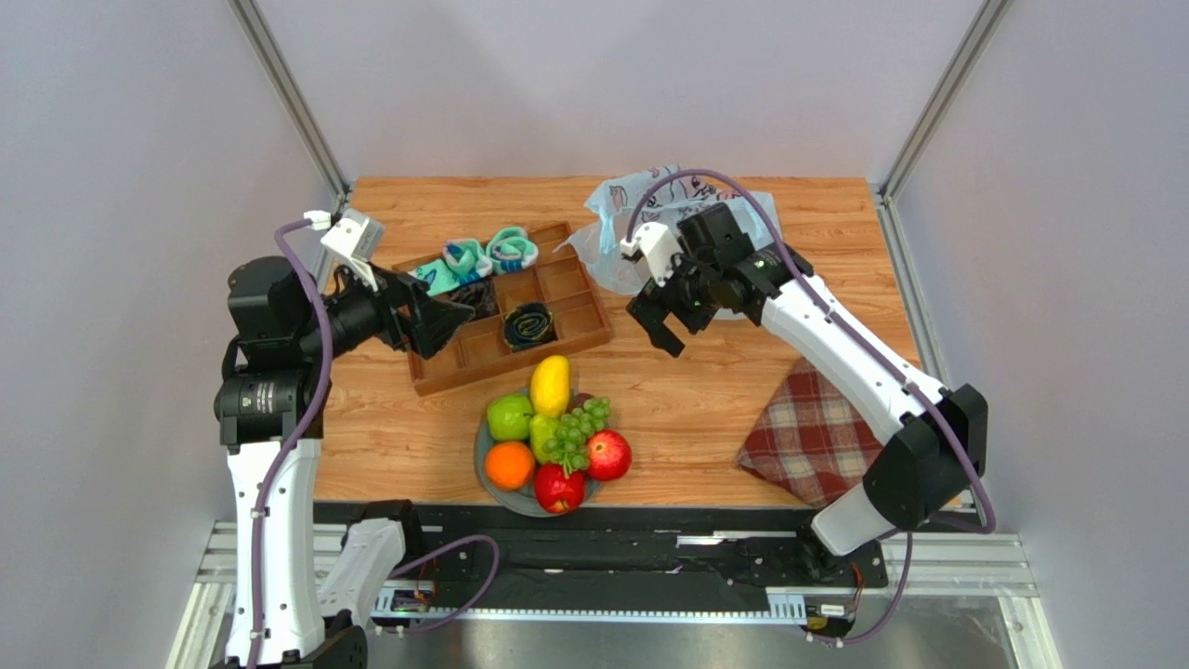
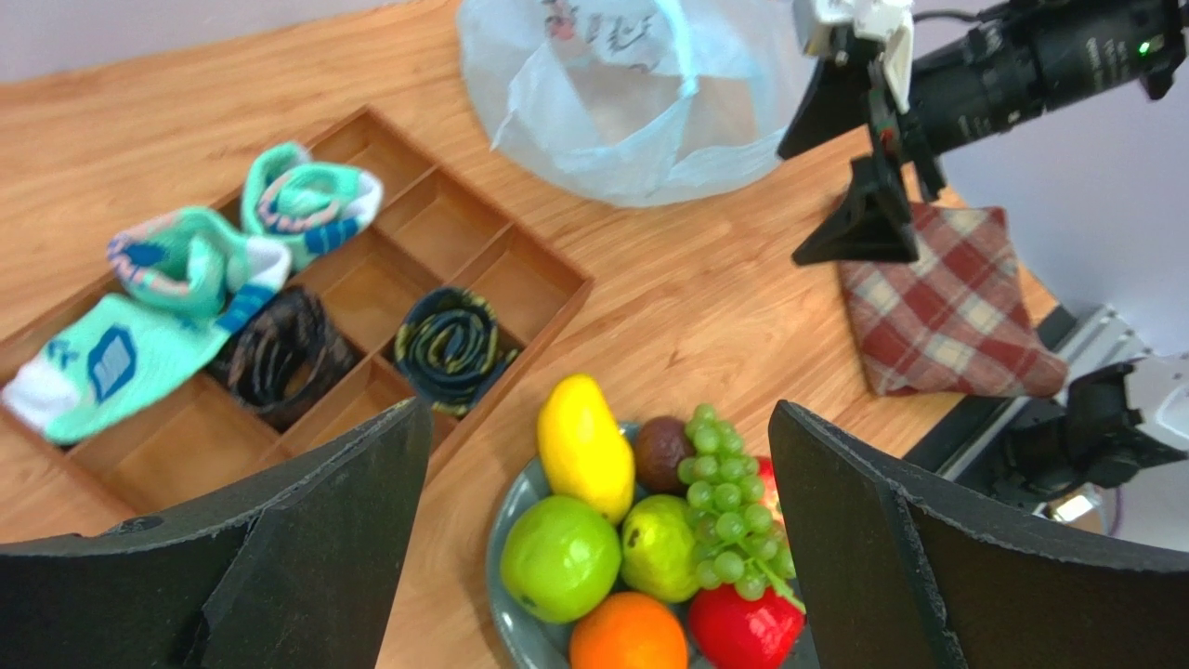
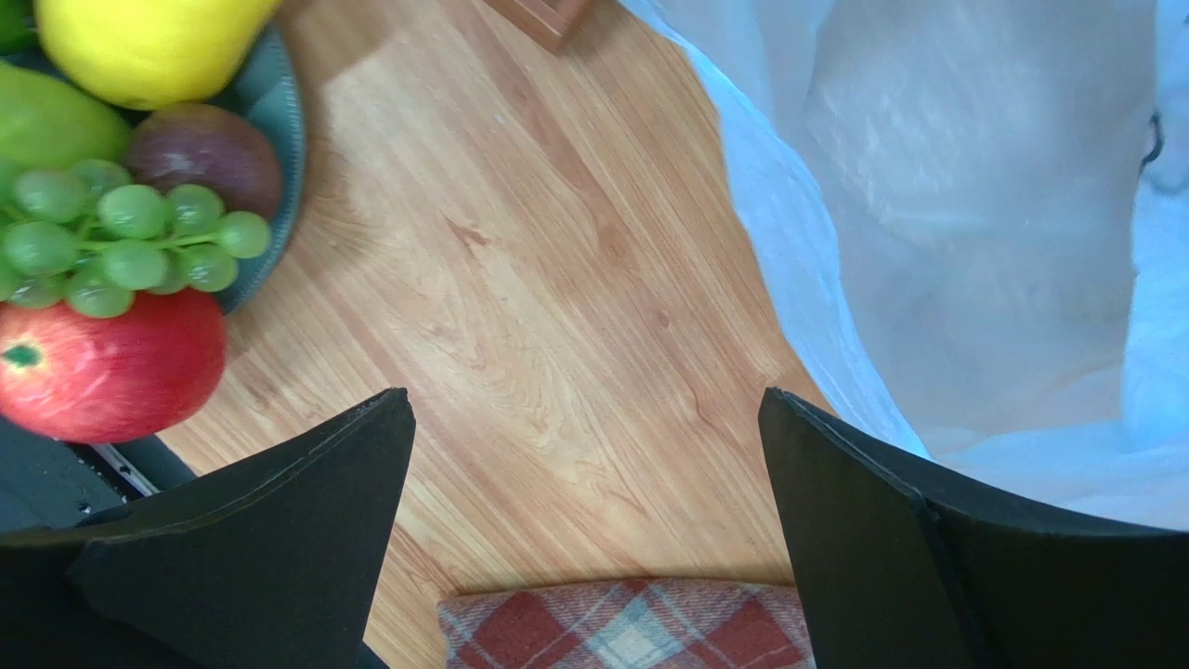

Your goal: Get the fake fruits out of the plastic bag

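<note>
**A:** Where is the thin, translucent pale-blue plastic bag (image 1: 610,227)?

**B:** It lies crumpled on the wooden bench (image 1: 698,404), just beyond the right hand (image 1: 664,329) on its far side. In the right wrist view it spreads out past one finger

**A:** And that hand itself?

**B:** It is spread wide with nothing between its fingers, hanging over bare wood

**A:** The fruits?

**B:** Those in view are heaped on a round grey plate (image 1: 480,449), between the two hands and nearer the arm bases than either. The glossy yellow plastic mango (image 1: 551,385) is at the edge closest to the hands. Behind it are a shiny green apple (image 1: 510,416), a bunch of green plastic grapes (image 1: 572,432), a bright orange (image 1: 510,466) and two glossy red apples (image 1: 609,455). The left wrist view also shows a small dark plum (image 2: 660,449) beside the grapes

**A:** What about the left hand (image 1: 447,324)?

**B:** It is just as wide apart and holds nothing. It is raised over the near end of a brown wooden divided tray (image 1: 586,335), which holds teal-and-white rolled socks (image 1: 482,255)

**A:** Anything else?

**B:** A folded red plaid cloth (image 1: 812,439) lies on the near side of the right hand, well apart from it
</note>
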Robot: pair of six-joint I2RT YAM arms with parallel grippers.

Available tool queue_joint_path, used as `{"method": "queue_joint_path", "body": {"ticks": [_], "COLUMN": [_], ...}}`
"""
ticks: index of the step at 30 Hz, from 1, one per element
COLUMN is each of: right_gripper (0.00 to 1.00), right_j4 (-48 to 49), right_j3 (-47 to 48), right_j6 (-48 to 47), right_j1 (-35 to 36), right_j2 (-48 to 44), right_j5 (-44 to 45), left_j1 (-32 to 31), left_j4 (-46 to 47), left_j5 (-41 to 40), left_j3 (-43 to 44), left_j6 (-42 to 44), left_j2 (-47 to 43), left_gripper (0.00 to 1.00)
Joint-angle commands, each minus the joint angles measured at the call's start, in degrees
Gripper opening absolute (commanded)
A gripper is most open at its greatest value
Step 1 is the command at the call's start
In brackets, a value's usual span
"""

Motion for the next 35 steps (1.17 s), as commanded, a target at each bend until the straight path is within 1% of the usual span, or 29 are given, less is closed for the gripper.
{"method": "queue_joint_path", "body": {"ticks": [1, 2, 3, 4, 5, 6, 7, 8, 9, 10, 12, 14, 16, 17, 18, 19, 20, 21, 22, 23, 24, 25, 26, 27, 31, 35], "right_gripper": [1.0, 1.0, 1.0, 1.0, 1.0, 1.0, 1.0, 1.0, 1.0, 1.0, 1.0, 1.0, 1.0, 1.0, 1.0, 1.0, 1.0, 1.0, 1.0, 1.0, 1.0, 1.0, 1.0, 1.0, 1.0, 1.0], "right_j4": [1.3, 0.0, -0.7, -1.5, -1.0, 0.2, 4.2, 6.5, 8.3, 10.5, 11.4, 11.5, 10.1, 8.7, 6.9, 3.6, 3.4, 4.2, 6.9, 8.2, 9.2, 10.1, 10.3, 10.6, 10.4, 10.3], "right_j3": [1.2, 2.2, 4.6, 6.4, 8.0, 9.6, 13.2, 15.0, 17.7, 23.5, 30.9, 38.2, 38.9, 37.0, 35.4, 33.0, 24.9, 19.8, 15.1, 9.7, 1.9, -2.0, -4.9, -10.1, -16.8, -17.8], "right_j6": [1.1, -0.1, -0.7, -1.0, 0.8, 2.1, 3.5, 4.8, 5.4, 5.2, 5.8, 6.2, 6.1, 6.1, 6.2, 7.1, 7.8, 8.6, 10.0, 13.1, 14.4, 14.7, 14.6, 14.4, 13.4, 11.9], "right_j1": [-3.9, -4.6, -5.1, -6.3, -7.1, -8.1, -9.3, -11.8, -13.0, -15.3, -17.7, -20.9, -21.8, -21.9, -21.8, -21.2, -20.8, -19.9, -17.0, -15.4, -13.8, -11.3, -10.9, -10.9, -10.9, -11.0], "right_j2": [4.9, 6.6, 11.2, 13.6, 15.7, 19.8, 21.1, 22.4, 23.6, 25.9, 27.9, 29.0, 27.6, 24.4, 22.6, 20.4, 14.3, 11.0, 7.2, 4.1, -1.4, -3.7, -5.7, -9.8, -15.9, -17.6], "right_j5": [-5.6, -5.6, -5.8, -5.3, -3.9, 0.2, 3.1, 6.0, 11.5, 13.4, 16.8, 16.2, 12.9, 10.2, 0.3, -5.1, -10.0, -14.5, -13.5, -10.5, -3.5, -0.9, 0.8, 1.4, 5.3, 7.1], "left_j1": [0.3, 0.4, 0.4, 0.4, 0.4, 0.4, 0.5, 0.5, 0.5, 0.7, 1.0, 1.5, 2.7, 2.9, 3.2, 3.6, 3.6, 3.7, 3.8, 3.9, 3.8, 3.8, 3.8, 3.8, 3.8, 3.8], "left_j4": [-4.2, -4.8, -5.2, -6.2, -6.5, -6.9, -7.6, -7.8, -8.0, -8.2, -8.1, -7.5, -6.2, -5.7, -5.3, -5.0, -4.9, -4.7, -4.7, -4.6, -4.4, -4.1, -4.0, -3.8, -2.9, -2.2], "left_j5": [-6.8, -7.3, -7.6, -8.2, -8.5, -9.0, -10.4, -11.0, -11.4, -12.1, -12.5, -11.6, -9.9, -9.4, -9.0, -8.6, -9.0, -9.5, -11.1, -12.1, -13.5, -16.7, -18.2, -20.5, -22.2, -22.4], "left_j3": [-0.7, -0.3, 0.0, 0.4, 1.4, 1.7, 2.2, 2.8, 3.0, 3.2, 3.0, 2.0, 1.1, 0.4, 0.1, -0.2, -0.6, -0.7, -0.8, -1.2, -1.4, -1.5, -1.7, -1.9, -2.7, -4.0], "left_j6": [3.2, 4.0, 4.5, 5.5, 5.6, 5.6, 7.8, 8.3, 8.6, 9.2, 9.3, 8.6, 7.0, 6.4, 6.1, 6.0, 6.0, 6.0, 6.0, 6.0, 6.0, 4.5, 4.2, 3.9, 3.6, 3.0], "left_j2": [-1.4, -1.3, -1.1, -0.5, -0.2, 0.2, 0.8, 1.1, 1.1, 1.3, 1.3, 1.1, 1.0, 0.9, 1.0, 1.1, 1.0, 1.0, 1.1, 1.1, 1.1, 1.2, 1.4, 1.5, 1.3, 0.5], "left_gripper": [0.99, 0.99, 0.99, 0.99, 0.99, 0.99, 0.99, 0.99, 0.99, 0.99, 0.99, 0.99, 0.99, 0.99, 0.99, 0.99, 0.99, 0.99, 0.99, 0.99, 0.99, 0.99, 0.99, 0.99, 0.99, 0.99]}}
